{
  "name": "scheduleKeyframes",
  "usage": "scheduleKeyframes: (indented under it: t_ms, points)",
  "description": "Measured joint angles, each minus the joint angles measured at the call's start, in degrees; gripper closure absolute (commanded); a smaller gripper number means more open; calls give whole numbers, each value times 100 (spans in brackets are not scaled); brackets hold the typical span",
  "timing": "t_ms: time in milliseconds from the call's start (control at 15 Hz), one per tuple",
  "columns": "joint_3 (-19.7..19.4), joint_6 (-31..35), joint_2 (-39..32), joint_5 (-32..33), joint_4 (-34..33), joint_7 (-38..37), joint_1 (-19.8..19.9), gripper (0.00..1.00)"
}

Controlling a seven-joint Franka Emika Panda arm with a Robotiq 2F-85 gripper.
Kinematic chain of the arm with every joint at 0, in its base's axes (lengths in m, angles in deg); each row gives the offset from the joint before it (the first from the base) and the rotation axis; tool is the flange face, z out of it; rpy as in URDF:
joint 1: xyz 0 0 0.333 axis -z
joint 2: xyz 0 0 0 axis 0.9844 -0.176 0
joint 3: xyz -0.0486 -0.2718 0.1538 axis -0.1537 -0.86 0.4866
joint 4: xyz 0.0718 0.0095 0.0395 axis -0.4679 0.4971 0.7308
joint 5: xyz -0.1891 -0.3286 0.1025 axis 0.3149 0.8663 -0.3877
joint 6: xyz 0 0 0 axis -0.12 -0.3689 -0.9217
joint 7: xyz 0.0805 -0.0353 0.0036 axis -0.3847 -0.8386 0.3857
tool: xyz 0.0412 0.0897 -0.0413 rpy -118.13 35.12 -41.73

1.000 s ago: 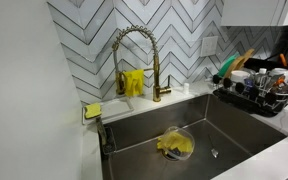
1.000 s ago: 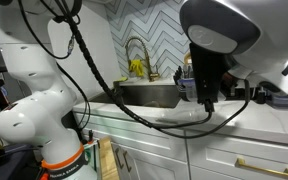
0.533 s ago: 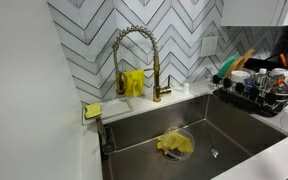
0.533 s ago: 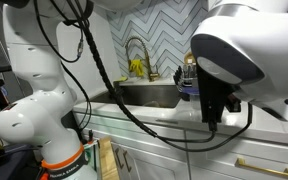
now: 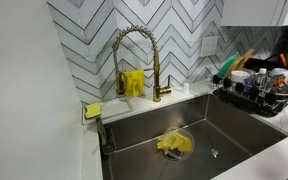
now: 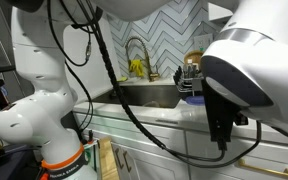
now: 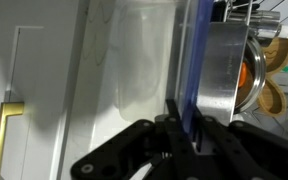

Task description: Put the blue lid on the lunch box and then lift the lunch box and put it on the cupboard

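Now: we log pincer (image 7: 187,128) clamped on edge of lid (image 7: 191,60); lid against steel box (image 7: 222,70); white bench (image 7: 134,60) behind.

Gold faucet (image 5: 156,78) above yellow cloth (image 5: 174,146) in sink (image 5: 239,130)

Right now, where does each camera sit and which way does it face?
Exterior view: high, facing down at the sink, faucet and tiled wall; no robot part shows.
Exterior view: low beside the arm, looking along the cabinets toward the faucet; arm and cables fill the foreground.
Wrist view: faces the countertop; gripper at the bottom, lid edge-on between its fingers, lunch box beside it.
Shared: both exterior views show the faucet and sink.
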Motion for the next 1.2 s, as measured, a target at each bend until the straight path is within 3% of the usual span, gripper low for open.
scheduleKeyframes:
  t_ms: [400, 467, 600, 1133, 1200]
  points:
    - [67, 0, -214, -232, -150, 126, 36, 94]
    - [76, 0, -241, -239, -169, 130, 36, 88]
    - [90, 0, -278, -240, -207, 130, 36, 61]
    - [122, 17, -321, -252, -330, 130, 36, 3]
    - [129, 17, -320, -256, -355, 130, 36, 0]
